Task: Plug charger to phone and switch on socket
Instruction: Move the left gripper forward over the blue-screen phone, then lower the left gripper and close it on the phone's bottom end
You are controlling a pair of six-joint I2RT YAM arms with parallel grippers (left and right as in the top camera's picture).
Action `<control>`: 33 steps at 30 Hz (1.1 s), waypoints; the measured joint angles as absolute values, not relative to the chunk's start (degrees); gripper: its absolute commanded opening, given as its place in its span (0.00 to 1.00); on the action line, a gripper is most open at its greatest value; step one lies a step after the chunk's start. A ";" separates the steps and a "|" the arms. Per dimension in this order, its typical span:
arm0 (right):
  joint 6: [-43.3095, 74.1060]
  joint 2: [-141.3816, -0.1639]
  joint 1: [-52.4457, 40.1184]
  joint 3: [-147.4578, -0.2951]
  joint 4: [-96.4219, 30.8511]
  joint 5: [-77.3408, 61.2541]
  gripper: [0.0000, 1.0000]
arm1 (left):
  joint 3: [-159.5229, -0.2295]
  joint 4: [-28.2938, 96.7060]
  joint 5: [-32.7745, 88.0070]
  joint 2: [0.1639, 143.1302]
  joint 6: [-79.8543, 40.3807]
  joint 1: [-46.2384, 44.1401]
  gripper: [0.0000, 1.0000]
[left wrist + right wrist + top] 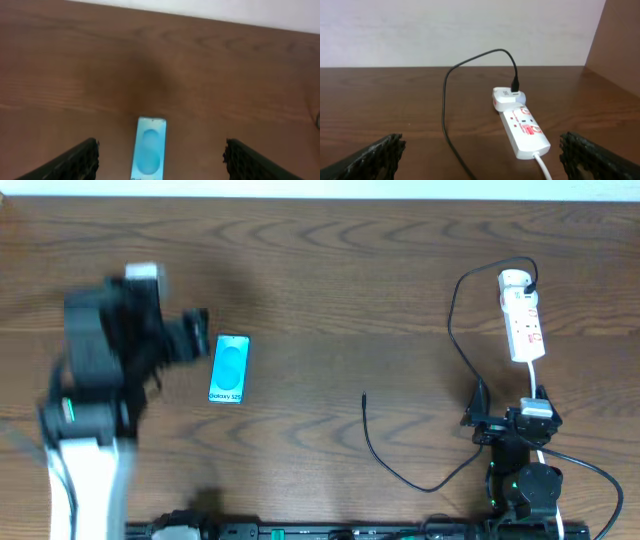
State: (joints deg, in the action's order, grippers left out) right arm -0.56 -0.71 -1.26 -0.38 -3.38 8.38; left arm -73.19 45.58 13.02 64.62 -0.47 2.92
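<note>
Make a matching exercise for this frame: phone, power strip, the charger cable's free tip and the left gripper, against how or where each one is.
Things:
1. light blue flat smartphone
2. white elongated power strip
3. thin black charger cable's free tip
4. left gripper

States:
A. open, holding nothing
B. carries a white adapter with the black cable in it
C. loose on the wooden table, mid-table
D. lying flat, screen up

Pairs: 1-D, 2-B, 3-C, 4-A
</note>
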 measured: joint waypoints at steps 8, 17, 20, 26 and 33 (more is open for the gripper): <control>-0.54 -0.69 -1.26 -0.38 -3.27 8.40 0.99 | -98.63 62.63 13.87 90.21 0.86 2.96 0.81; -0.54 -0.69 -1.26 -0.38 -3.27 8.40 0.99 | -98.72 66.87 13.89 99.22 1.54 2.96 0.62; -0.54 -0.69 -1.26 -0.38 -3.29 8.40 0.99 | -98.72 66.96 13.87 99.94 1.67 2.96 0.98; -0.54 -0.69 -1.26 -0.38 -3.27 8.40 0.99 | -97.84 67.11 13.89 99.96 1.54 2.96 0.98; -0.54 -0.69 -1.26 -0.38 -3.27 8.40 0.99 | -88.97 62.89 13.85 99.96 1.54 2.96 0.98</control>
State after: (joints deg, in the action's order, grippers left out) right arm -0.54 -0.69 -1.26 -0.38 -3.27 8.40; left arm -88.97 62.89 13.85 99.96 1.54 2.96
